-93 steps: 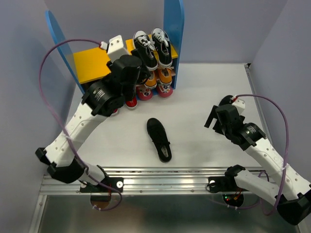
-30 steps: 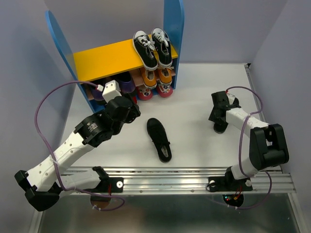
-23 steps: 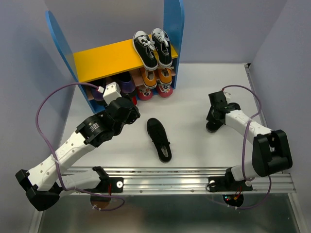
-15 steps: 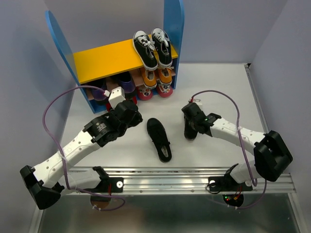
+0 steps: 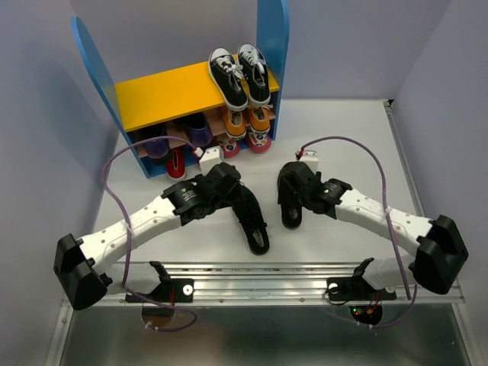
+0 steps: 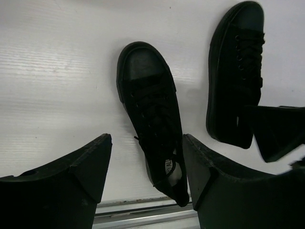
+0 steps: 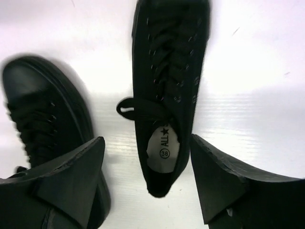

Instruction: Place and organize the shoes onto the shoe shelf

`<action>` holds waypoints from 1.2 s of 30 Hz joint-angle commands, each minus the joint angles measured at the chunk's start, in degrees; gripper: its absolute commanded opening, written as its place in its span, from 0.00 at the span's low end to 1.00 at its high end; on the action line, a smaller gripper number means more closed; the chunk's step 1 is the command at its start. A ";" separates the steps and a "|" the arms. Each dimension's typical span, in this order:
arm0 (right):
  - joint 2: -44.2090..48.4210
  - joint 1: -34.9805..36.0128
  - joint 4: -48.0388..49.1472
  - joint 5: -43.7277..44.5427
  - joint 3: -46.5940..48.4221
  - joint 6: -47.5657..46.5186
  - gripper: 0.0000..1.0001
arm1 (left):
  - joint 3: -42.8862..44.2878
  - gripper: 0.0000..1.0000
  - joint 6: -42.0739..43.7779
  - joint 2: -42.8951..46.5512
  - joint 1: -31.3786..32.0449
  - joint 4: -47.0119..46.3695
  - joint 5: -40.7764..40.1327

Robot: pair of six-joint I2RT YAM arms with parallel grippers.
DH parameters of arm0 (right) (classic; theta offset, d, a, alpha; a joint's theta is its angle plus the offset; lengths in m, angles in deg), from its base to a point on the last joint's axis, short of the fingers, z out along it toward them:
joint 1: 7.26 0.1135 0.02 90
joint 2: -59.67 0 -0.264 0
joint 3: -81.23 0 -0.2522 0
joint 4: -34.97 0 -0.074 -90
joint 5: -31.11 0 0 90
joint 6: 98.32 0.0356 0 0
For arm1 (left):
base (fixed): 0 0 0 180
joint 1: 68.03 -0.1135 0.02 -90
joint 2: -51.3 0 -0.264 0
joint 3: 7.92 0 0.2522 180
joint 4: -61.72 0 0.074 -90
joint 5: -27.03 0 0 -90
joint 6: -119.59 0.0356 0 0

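Note:
Two plain black shoes lie side by side mid-table, toes toward the shoe shelf (image 5: 160,95). My left gripper (image 5: 242,200) (image 6: 145,160) hovers open over the heel of the left shoe (image 5: 256,230) (image 6: 151,124), a finger on each side, not touching. My right gripper (image 5: 288,198) (image 7: 145,167) stands open astride the heel of the right shoe (image 5: 290,219) (image 7: 169,90). Black canvas sneakers (image 5: 239,76) sit at the right end of the yellow top board. Orange sneakers (image 5: 248,123) stand below them on the lower board.
Purple shoes (image 5: 181,145) fill the left part of the lower board, with red shoes beneath it. The shelf's tall blue side panel (image 5: 272,53) rises just behind the grippers. A metal rail (image 5: 267,276) runs along the near table edge. Grey walls close in left and right.
My right arm swept in from the right with the second black shoe, set it beside the first and opened. My left arm swung from the shelf front over to the first shoe.

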 commanded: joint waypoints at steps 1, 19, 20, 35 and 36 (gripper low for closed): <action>8.42 -0.05 -2.55 10.26 3.31 1.33 0.79 | 4.04 0.72 -0.05 -4.32 2.26 -0.67 0.72; 28.11 -20.36 -8.78 8.78 -4.51 1.86 0.97 | 24.42 0.68 -4.89 -37.26 10.87 -2.43 5.21; 28.37 -20.36 -9.05 8.69 -4.60 1.77 0.97 | 24.43 0.67 -5.32 -37.62 10.87 -2.60 5.12; 29.34 -20.36 -10.11 7.29 -5.39 1.59 0.98 | 26.27 0.60 -6.21 -45.09 10.87 -4.36 5.73; 29.34 -20.36 -10.11 7.03 -5.65 1.68 0.98 | 26.36 0.60 -6.21 -45.36 10.87 -4.10 5.73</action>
